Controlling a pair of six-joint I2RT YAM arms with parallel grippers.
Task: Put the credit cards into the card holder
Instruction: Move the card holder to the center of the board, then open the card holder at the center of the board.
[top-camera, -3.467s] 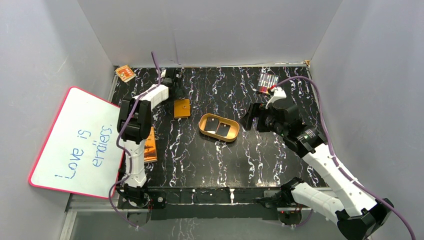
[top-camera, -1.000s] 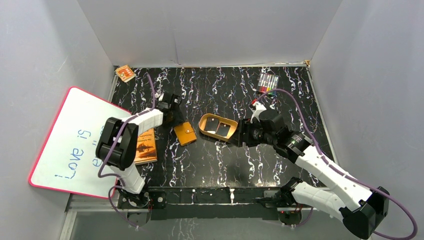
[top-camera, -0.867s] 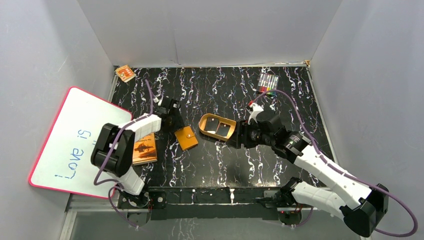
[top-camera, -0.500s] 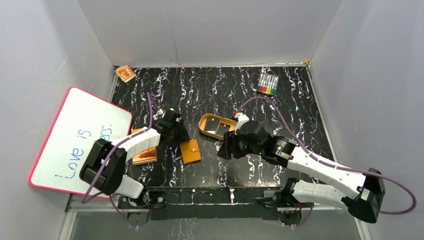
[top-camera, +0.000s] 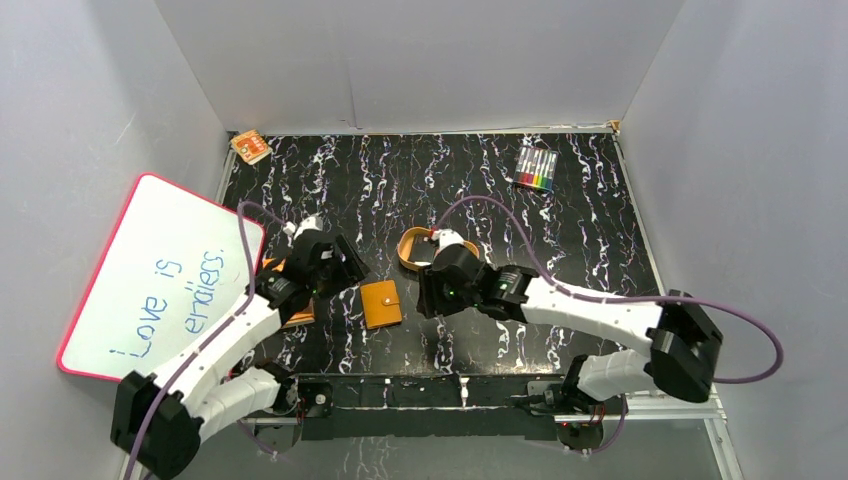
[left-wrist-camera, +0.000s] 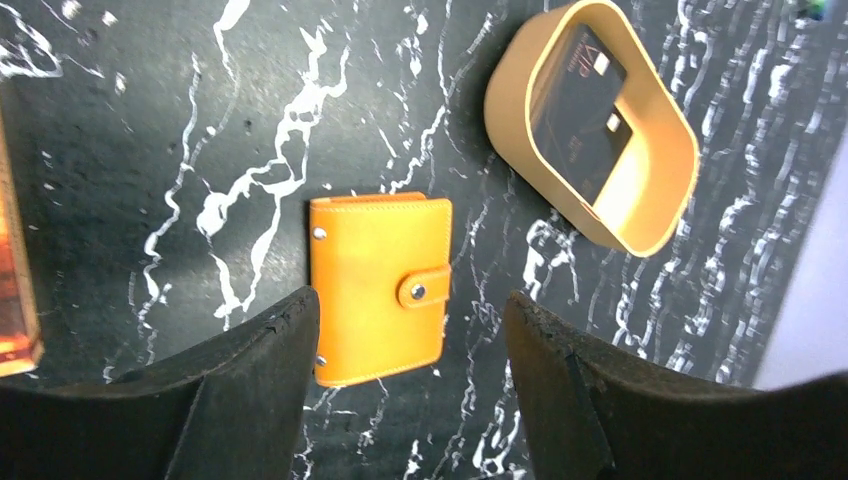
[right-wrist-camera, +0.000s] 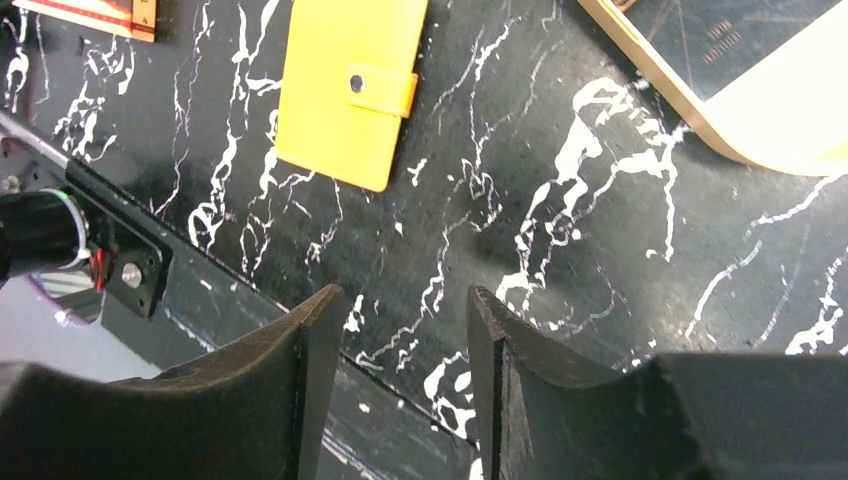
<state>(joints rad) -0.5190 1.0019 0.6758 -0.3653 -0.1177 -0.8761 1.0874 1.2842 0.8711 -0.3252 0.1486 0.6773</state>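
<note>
left end effector (left-wrist-camera: 408, 310) and right end effector (right-wrist-camera: 405, 300) are hovering open and empty by the snapped-shut holder (left-wrist-camera: 370, 290), likely to unfasten it; cards (left-wrist-camera: 585, 110) are lying in the tray (left-wrist-camera: 510, 85).

Left pincer (left-wrist-camera: 410, 302): fingers apart, nothing between them, dark tips entering from 6 o'clock. Card holder (left-wrist-camera: 378, 288) lies flat on the black marbled desk (left-wrist-camera: 150, 120), closed, snap tab fastened on its 3 o'clock edge. Tan oval tray (left-wrist-camera: 650, 200) sits at 1 o'clock from it, apart, with black credit cards (left-wrist-camera: 585, 120) inside. An orange booklet edge (left-wrist-camera: 15, 300) shows at 9 o'clock.
</note>
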